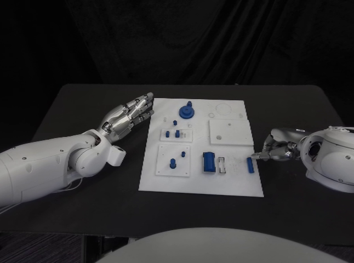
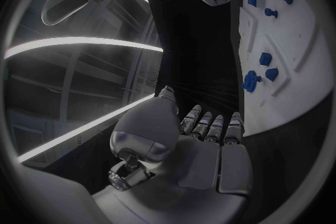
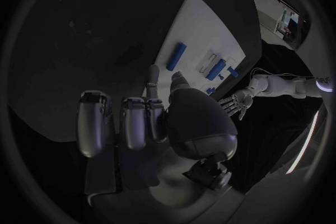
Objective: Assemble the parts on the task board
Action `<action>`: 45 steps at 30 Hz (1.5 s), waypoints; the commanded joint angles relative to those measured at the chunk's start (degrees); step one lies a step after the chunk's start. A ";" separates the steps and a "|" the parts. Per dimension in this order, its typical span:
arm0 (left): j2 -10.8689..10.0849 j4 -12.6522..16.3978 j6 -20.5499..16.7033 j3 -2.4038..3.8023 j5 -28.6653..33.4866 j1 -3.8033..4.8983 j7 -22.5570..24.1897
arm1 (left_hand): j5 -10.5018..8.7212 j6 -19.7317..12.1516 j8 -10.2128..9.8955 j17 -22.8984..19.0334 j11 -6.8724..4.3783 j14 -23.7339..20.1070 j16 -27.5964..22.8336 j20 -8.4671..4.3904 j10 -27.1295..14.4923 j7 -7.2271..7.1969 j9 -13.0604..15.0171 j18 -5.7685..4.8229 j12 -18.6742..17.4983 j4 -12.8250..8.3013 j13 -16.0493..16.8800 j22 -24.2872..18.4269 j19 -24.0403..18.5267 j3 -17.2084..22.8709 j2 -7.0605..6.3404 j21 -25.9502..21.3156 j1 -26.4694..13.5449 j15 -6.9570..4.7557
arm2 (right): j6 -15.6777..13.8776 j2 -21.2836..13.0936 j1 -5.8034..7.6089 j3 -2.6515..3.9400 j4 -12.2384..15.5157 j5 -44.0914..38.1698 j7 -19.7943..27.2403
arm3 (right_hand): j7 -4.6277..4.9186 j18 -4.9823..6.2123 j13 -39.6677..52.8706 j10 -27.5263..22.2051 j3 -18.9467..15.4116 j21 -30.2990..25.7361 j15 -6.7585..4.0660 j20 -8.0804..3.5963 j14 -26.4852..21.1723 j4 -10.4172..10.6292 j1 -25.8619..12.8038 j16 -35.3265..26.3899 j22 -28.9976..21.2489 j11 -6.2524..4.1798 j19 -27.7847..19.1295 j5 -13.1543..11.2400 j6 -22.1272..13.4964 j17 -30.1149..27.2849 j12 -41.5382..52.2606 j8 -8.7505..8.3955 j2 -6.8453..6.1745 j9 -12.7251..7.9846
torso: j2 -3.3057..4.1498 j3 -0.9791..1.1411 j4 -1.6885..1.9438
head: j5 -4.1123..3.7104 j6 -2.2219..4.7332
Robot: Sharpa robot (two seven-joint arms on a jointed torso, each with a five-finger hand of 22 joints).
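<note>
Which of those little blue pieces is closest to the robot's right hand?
The slim blue bar lying at the board's right edge, just beside the right hand; the others sit farther left.

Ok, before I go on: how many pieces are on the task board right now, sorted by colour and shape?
round blue piece: 1
small blue pegs: 5
blue block: 1
blue bar: 1
pale block, beside the blue block: 1
Total: 9 pieces, 8 of them blue
</note>
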 commanded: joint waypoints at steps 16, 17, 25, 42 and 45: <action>0.08 -0.09 0.82 0.05 -0.06 -0.37 1.07 | 0.46 -0.32 0.23 -0.06 -0.17 -0.03 -0.21 0.40 0.00 0.70 0.05 0.47 0.01 -0.18 0.00 0.04 0.05 0.48 -0.08 0.06 1.19 0.00 | -0.93 1.59 -2.01 0.00 -0.05 -1.94 -1.65 | -0.09 0.52 15.09 5.97 0.13 -0.61 -0.06 0.15 5.48 -0.77 1.03 -0.37 12.60 0.33 2.39 0.28 0.79 12.07 0.31 -0.27 0.28 0.09 | -0.14 0.13 0.01 | -0.03 -0.01; 0.09 -0.11 0.89 0.05 -0.06 -0.39 1.00 | 0.46 -0.32 0.23 -0.06 -0.17 -0.03 -0.21 0.40 0.00 0.70 0.05 0.47 0.01 -0.18 0.00 0.04 0.05 0.48 -0.08 0.06 1.19 0.00 | -0.93 1.67 -2.03 0.00 -0.03 -1.94 -1.62 | -0.09 0.54 15.09 5.97 0.13 -0.67 -0.06 0.14 5.47 -0.73 0.99 -0.40 12.58 0.33 2.35 0.27 0.82 11.99 0.31 -0.27 0.32 0.10 | -0.15 0.14 -0.01 | -0.03 -0.01; 0.27 -0.27 1.62 0.05 -0.06 -0.53 0.29 | 0.54 -0.26 0.22 -0.06 0.27 -0.03 -0.21 0.74 -0.03 0.87 0.07 0.49 -0.02 -0.26 -0.01 0.07 0.08 0.63 -0.05 0.09 1.46 0.24 | -0.96 2.43 -2.28 0.00 0.03 -1.94 -1.71 | -0.09 0.57 15.09 5.97 0.12 -0.81 -0.07 0.14 5.45 -0.71 0.96 -0.45 12.53 0.32 2.29 0.26 0.84 11.89 0.31 -0.28 0.35 0.11 | -0.17 0.07 -0.01 | -0.02 -0.01; 0.35 -0.40 2.31 0.05 -0.06 -0.74 -0.41 | 0.64 -0.23 0.20 -0.06 1.09 -0.03 -0.21 1.16 0.11 1.39 0.08 0.54 0.37 -0.34 0.07 0.12 0.13 0.82 -0.04 0.13 1.75 0.64 | 1.09 4.08 -3.03 0.00 -1.18 -1.94 -2.27 | -0.06 0.66 15.09 5.97 1.03 -1.25 -0.14 0.02 5.39 -3.94 4.97 -0.60 12.40 0.28 2.09 0.28 0.00 11.60 0.31 -1.34 0.23 0.25 | -0.14 -0.02 0.08 | -0.04 -0.01; 0.35 -0.41 2.37 0.05 -0.06 -0.76 -0.47 | 0.64 -0.21 0.20 -0.06 1.25 -0.03 -0.21 1.21 0.15 1.40 0.08 0.54 0.48 -0.35 0.09 0.11 0.13 0.84 -0.04 0.13 1.78 0.70 | 1.71 4.36 -3.21 0.00 -1.44 -1.94 -2.42 | 0.13 0.71 15.09 5.97 1.08 -1.47 -0.04 0.07 5.35 -4.24 5.21 -0.69 12.33 0.40 1.99 0.27 -0.53 11.42 0.31 -1.88 0.33 0.00 | -0.14 -0.03 0.07 | -0.01 -0.01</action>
